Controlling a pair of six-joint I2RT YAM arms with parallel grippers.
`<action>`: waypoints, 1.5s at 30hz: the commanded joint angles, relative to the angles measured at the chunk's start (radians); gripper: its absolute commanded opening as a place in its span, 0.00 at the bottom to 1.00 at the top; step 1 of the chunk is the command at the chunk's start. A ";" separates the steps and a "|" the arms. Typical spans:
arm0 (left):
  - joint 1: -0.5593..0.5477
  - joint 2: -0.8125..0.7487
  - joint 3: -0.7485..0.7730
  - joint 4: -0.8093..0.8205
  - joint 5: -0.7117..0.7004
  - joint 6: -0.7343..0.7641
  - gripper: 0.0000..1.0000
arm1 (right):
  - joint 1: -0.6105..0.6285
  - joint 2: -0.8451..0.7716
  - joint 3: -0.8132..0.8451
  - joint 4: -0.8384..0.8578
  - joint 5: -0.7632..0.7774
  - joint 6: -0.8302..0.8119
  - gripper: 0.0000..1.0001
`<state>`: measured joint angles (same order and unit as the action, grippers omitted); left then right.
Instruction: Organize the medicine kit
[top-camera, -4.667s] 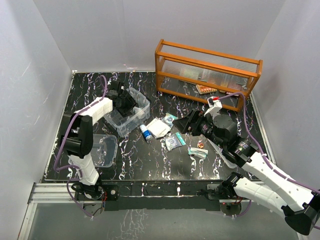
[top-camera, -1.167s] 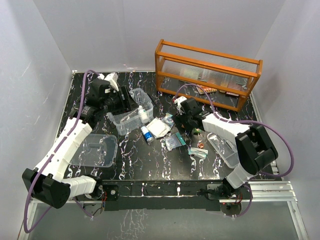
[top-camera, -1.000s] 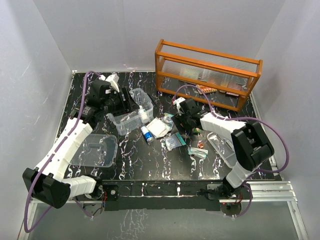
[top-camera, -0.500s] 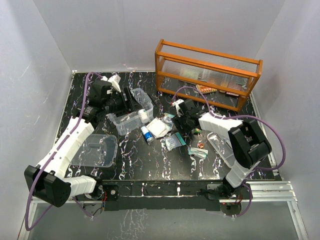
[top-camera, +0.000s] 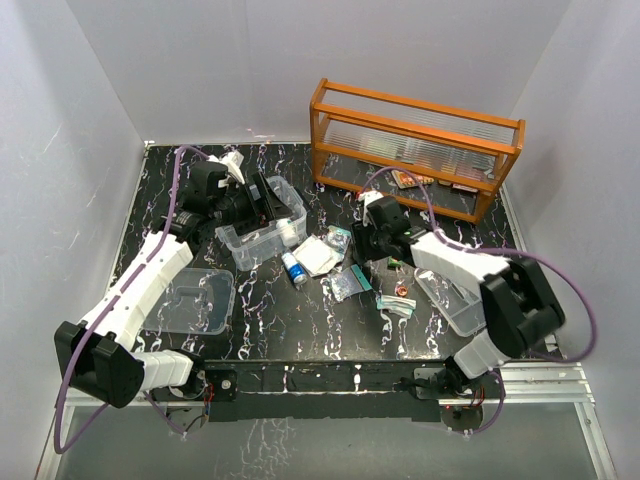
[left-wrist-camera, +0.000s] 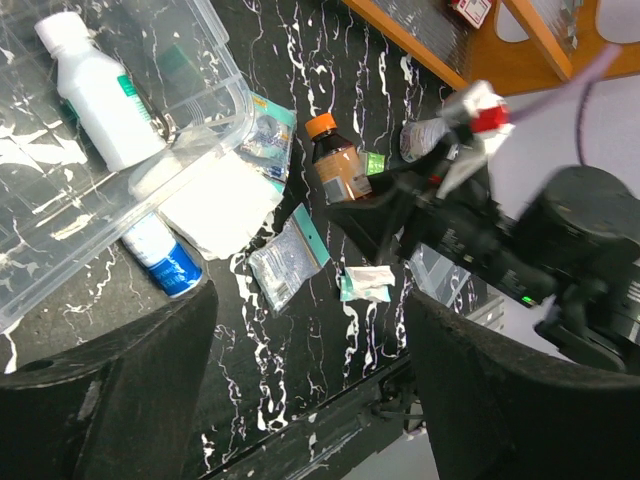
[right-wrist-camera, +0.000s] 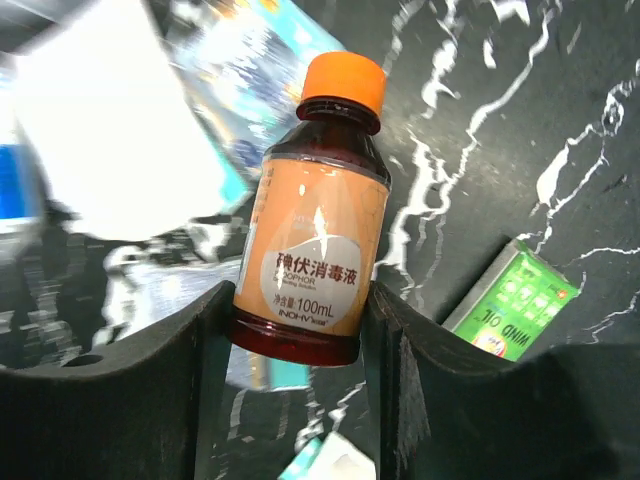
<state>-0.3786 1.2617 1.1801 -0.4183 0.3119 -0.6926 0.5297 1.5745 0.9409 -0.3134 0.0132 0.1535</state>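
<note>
Having tightened this last second, the right claw (right-wrist-camera: 297, 305) is clamped on the amber bottle (right-wrist-camera: 318, 230), judged ready for the medicine kit (top-camera: 258, 243), over which the left claw (left-wrist-camera: 308, 295) hangs spread, empty.

Setting: robot laboratory test cell.
Enclosure: plain white walls (top-camera: 200, 60) on three sides.
Surface: black marbled table (top-camera: 290, 320).
Mounting: aluminium rail (top-camera: 100, 385) carrying two arm bases (top-camera: 185, 378).
</note>
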 joint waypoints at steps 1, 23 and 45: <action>0.004 -0.049 -0.051 0.108 0.091 -0.092 0.77 | 0.011 -0.216 -0.034 0.203 -0.183 0.117 0.36; 0.004 -0.258 -0.415 0.495 0.067 -0.497 0.79 | 0.325 -0.309 -0.108 0.732 -0.151 0.331 0.35; 0.004 -0.232 -0.430 0.586 0.200 -0.530 0.57 | 0.352 -0.249 -0.104 0.833 -0.113 0.377 0.38</action>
<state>-0.3759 1.0416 0.7650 0.1158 0.4675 -1.1995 0.8761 1.3235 0.8066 0.3950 -0.1001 0.5186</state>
